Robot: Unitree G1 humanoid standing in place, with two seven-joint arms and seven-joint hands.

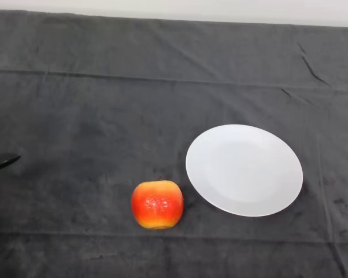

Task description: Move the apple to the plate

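Observation:
A red and orange apple (157, 204) stands on the dark cloth near the front, left of centre. A white round plate (244, 169) lies just to its right, bare, with a small gap between them. Only a small black tip of my left hand (4, 161) shows at the view's left edge, resting low over the cloth, far left of the apple and apart from it. The rest of the hand and the arm are out of view.
The dark cloth (104, 104) covers the whole table and has a few creases at the back right. The table's far edge runs along the top of the view.

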